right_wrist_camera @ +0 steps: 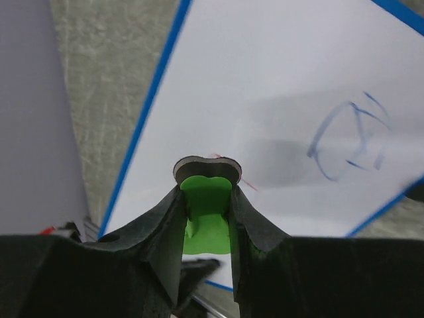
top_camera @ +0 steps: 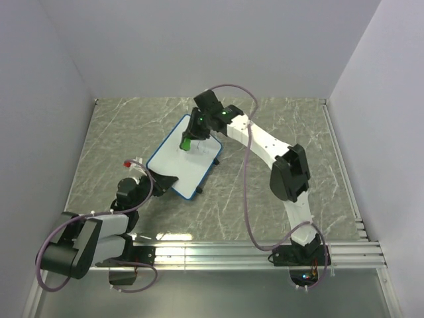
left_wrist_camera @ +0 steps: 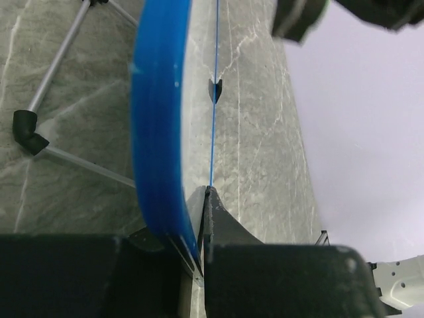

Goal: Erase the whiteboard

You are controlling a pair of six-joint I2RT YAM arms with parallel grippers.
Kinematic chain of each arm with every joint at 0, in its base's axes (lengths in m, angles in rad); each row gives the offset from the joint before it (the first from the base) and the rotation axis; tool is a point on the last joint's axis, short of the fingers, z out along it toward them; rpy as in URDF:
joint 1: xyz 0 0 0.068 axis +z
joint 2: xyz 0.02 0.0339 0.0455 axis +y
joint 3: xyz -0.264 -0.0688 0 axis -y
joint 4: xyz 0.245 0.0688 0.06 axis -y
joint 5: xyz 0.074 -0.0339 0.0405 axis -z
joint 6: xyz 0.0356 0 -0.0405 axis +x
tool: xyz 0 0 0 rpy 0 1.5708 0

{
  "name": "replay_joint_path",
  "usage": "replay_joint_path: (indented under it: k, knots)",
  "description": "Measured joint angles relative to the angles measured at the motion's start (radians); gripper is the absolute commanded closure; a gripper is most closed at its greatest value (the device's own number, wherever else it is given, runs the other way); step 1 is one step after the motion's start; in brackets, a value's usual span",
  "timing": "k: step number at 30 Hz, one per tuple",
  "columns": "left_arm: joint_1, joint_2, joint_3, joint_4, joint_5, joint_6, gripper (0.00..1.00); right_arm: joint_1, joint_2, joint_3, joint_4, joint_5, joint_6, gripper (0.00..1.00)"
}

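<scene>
The whiteboard (top_camera: 182,159) is white with a thin blue frame and lies tilted on the marble table. My left gripper (top_camera: 165,180) is shut on its near-left edge; in the left wrist view the blue frame (left_wrist_camera: 159,132) runs edge-on into my closed jaws. My right gripper (top_camera: 188,140) is shut on the small green eraser (top_camera: 187,143) and holds it on the board's far part. In the right wrist view the green eraser (right_wrist_camera: 207,215) sits between my fingers over the whiteboard (right_wrist_camera: 278,79). A blue scribble (right_wrist_camera: 348,142) and a faint red mark (right_wrist_camera: 246,182) show on the board.
A red fitting on my left gripper's wrist bracket shows left of the board. Small black feet (top_camera: 216,161) stick out at the board's right edge. Thin metal legs with a black foot (left_wrist_camera: 26,131) show beneath the board. Grey walls enclose the table; aluminium rails (top_camera: 265,252) cross the near edge.
</scene>
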Motion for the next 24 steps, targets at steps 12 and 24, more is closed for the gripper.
replay_joint_path:
  k: [12,24]
  knots:
    - [-0.070,0.182,0.012,0.183,-0.074,-0.008,0.99,0.050,0.191,0.213,0.042,-0.020,0.113,1.00]
    - [-0.113,0.557,0.013,0.600,-0.114,-0.089,0.99,0.049,0.030,-0.173,0.140,0.024,0.098,1.00]
